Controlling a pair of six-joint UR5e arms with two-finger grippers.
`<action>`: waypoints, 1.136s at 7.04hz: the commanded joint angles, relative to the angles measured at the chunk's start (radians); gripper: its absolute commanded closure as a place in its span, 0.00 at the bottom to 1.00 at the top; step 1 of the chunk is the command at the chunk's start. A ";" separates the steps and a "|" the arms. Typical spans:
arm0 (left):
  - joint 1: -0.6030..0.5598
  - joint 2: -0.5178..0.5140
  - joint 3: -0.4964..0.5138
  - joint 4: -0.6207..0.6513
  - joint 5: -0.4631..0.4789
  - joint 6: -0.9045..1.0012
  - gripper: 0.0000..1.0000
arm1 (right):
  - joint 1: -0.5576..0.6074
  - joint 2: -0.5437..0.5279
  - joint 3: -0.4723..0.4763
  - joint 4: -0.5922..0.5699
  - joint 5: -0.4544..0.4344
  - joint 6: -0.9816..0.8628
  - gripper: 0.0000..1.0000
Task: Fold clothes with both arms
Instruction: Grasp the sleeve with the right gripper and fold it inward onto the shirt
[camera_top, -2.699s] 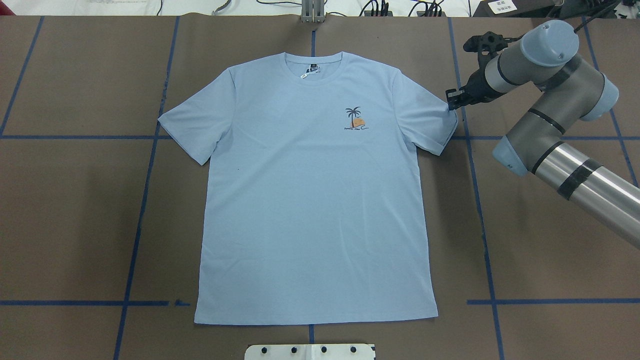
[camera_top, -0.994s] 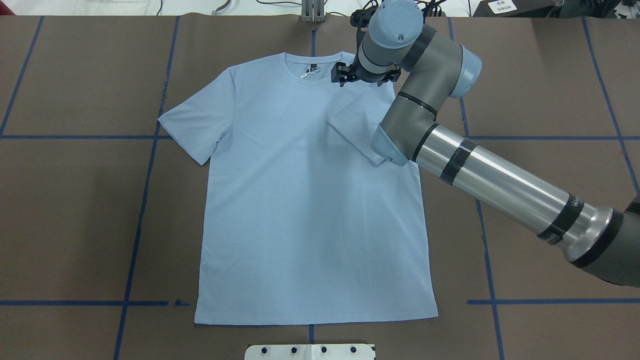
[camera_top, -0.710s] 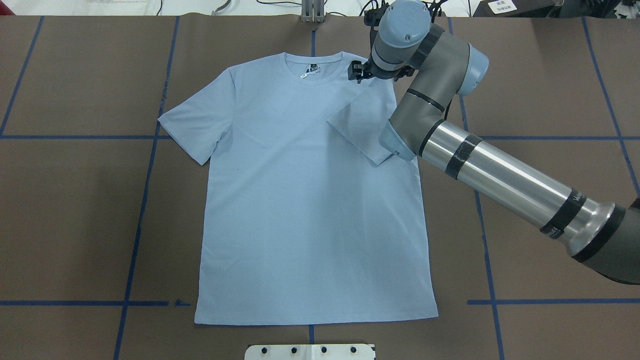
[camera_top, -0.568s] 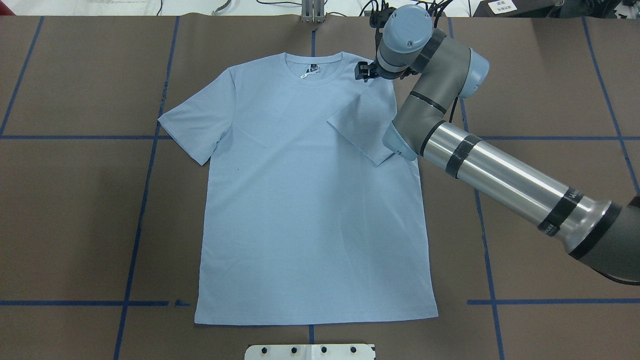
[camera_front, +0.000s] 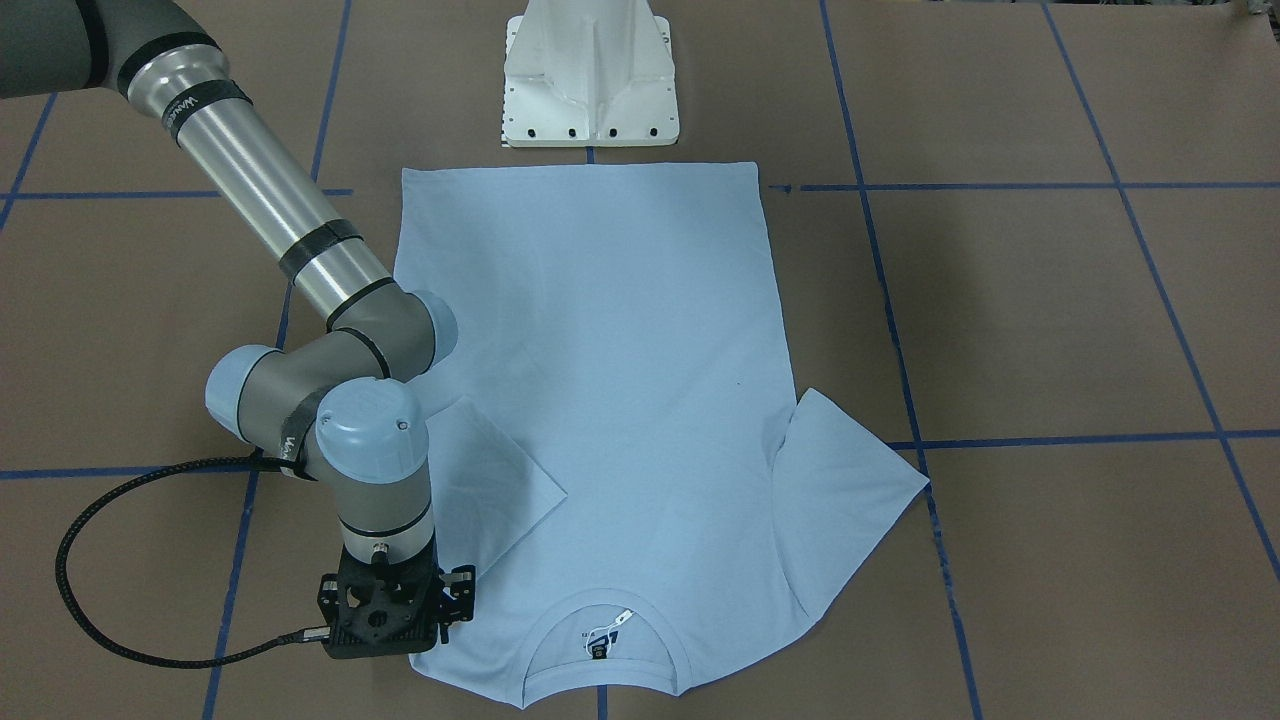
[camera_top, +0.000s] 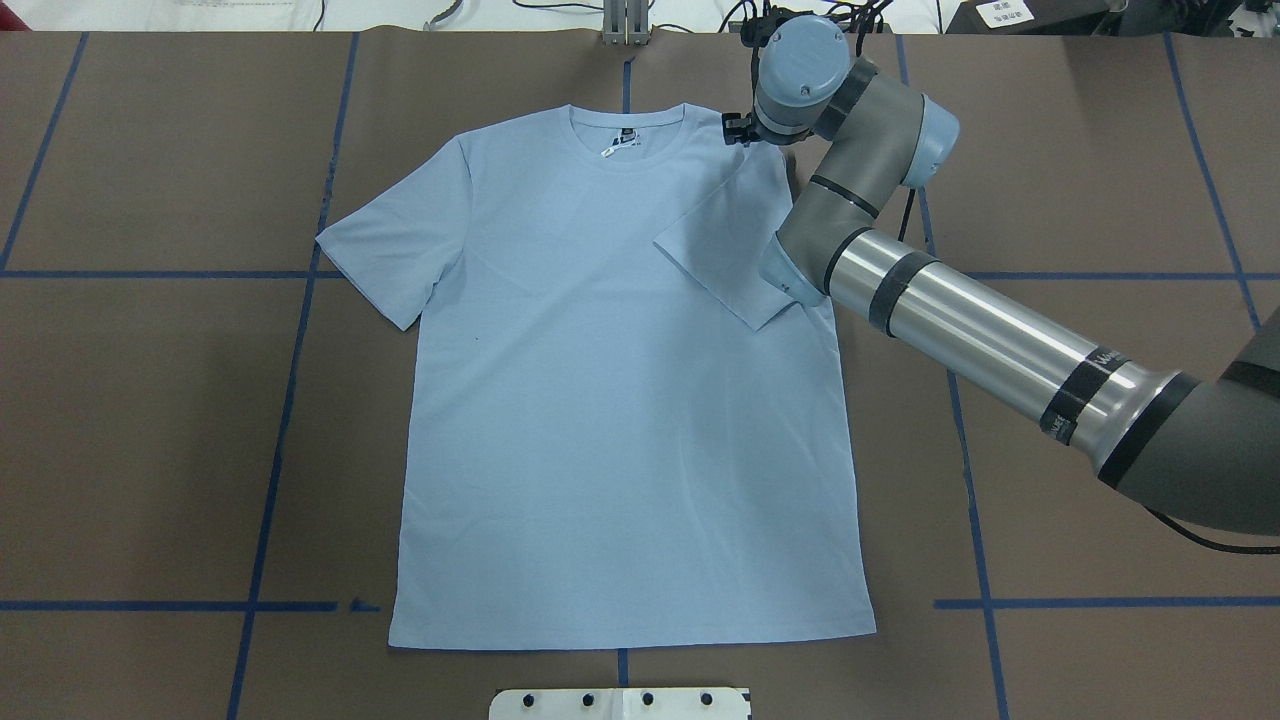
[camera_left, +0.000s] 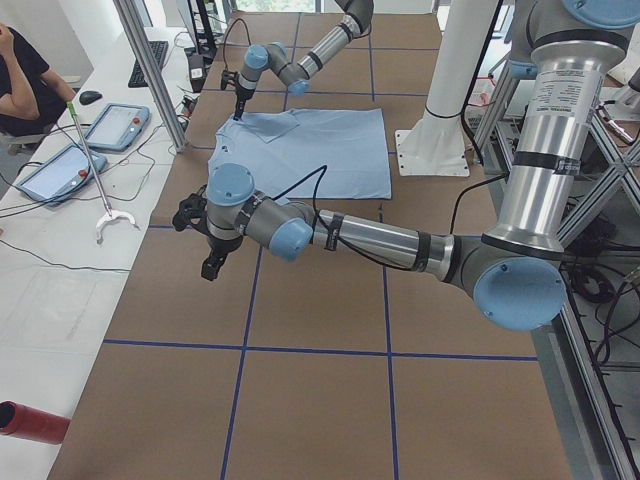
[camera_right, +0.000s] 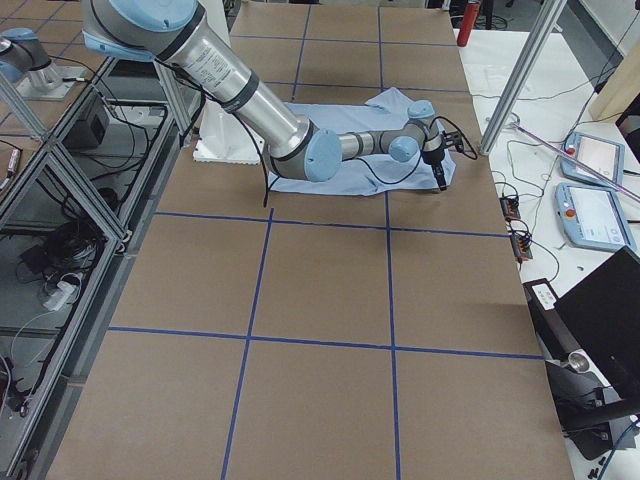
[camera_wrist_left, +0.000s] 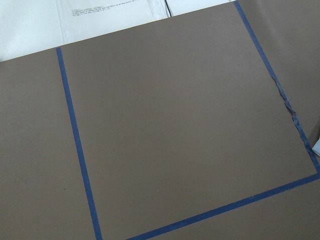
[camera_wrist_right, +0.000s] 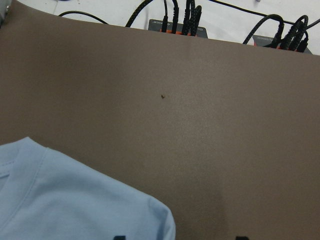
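The light blue T-shirt (camera_top: 620, 420) lies flat on the brown table, collar (camera_top: 627, 140) at the far edge. Its right sleeve (camera_top: 722, 255) is folded inward over the chest and hides the print. My right gripper (camera_front: 392, 618) points down beside the right shoulder. In the right wrist view its fingertips (camera_wrist_right: 242, 237) stand wide apart, open and holding nothing, with the shoulder edge (camera_wrist_right: 75, 205) below them. The other sleeve (camera_top: 385, 245) lies spread out. My left gripper (camera_left: 212, 264) shows only in the exterior left view, over bare table away from the shirt; it holds nothing, but I cannot tell whether it is open.
The white pedestal base (camera_front: 590, 80) stands at the shirt's hem side. Blue tape lines (camera_top: 290, 350) cross the table. Cables and boxes (camera_wrist_right: 180, 22) lie past the far edge. A seated person (camera_left: 20, 70) and tablets (camera_left: 115, 125) are at a side desk.
The right gripper carried the right sleeve from spread flat inward over the print and let it go. Over the last second it moved right, from the collar to the shoulder.
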 joint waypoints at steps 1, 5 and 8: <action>0.001 -0.001 0.000 0.001 0.000 -0.001 0.00 | 0.024 -0.003 -0.005 0.000 0.031 -0.088 0.99; 0.001 -0.011 -0.002 0.001 -0.020 -0.033 0.00 | 0.040 -0.032 -0.005 0.000 0.020 -0.165 1.00; 0.001 -0.024 0.004 0.001 -0.051 -0.043 0.00 | 0.060 -0.030 -0.004 0.000 0.020 -0.210 0.79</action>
